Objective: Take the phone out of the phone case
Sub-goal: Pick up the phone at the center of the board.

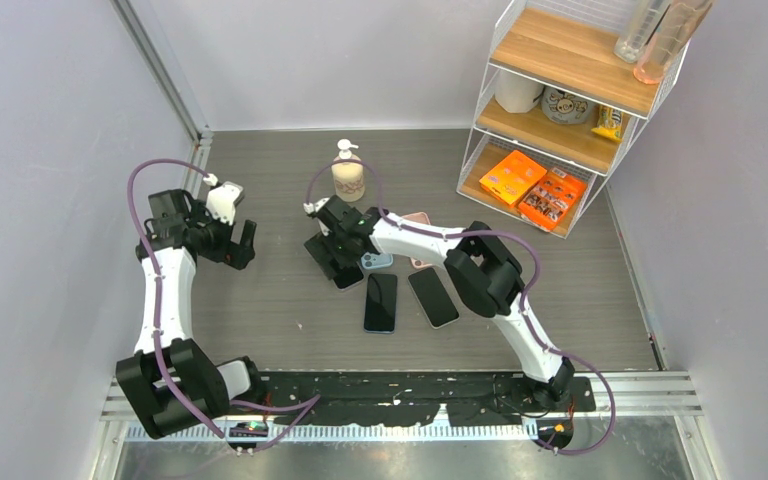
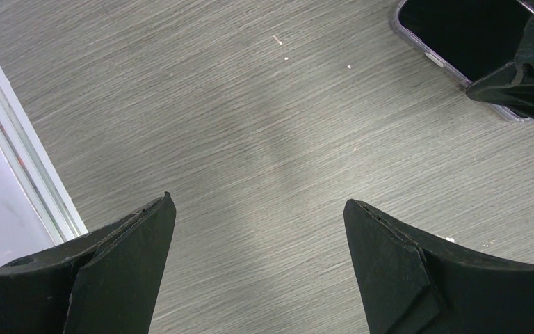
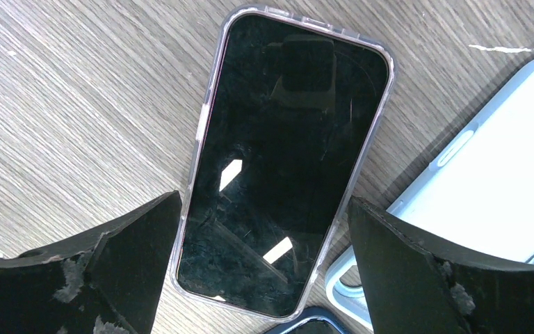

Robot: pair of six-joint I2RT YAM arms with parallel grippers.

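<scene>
Top external view, starting at the left: the left gripper [image 1: 237,243] hangs above the grey table [image 1: 280,320], well apart from the work. Its jaws are spread wide and there is nothing between them. In its own wrist view only the wood-grain surface lies below the fingers.

In the middle, the right gripper [image 3: 264,205] stands directly over the phone [image 3: 285,139]. It is also released, with one finger at each long side, and as far as I can judge it does not touch the phone. The phone lies flat on the table with the screen up, inside a clear case [image 3: 212,104] whose rim goes around the whole edge. Just to the right lies a light blue case [image 3: 487,167], then two more phones [image 1: 381,302], and at the far right a wire shelf [image 1: 545,45].

I think the phone is a stiff and rather heavy slab. Its glossy glass is slippery and can crack. The case looks like bendable plastic that grips hardest at the corners. The better hold, in my opinion, is across the long sides on the case rim and not on the glass. One corner of the rim can then be peeled back while the other arm steadies it. Because the phone lies flat, the fingers have little to catch under, so it may slide.
</scene>
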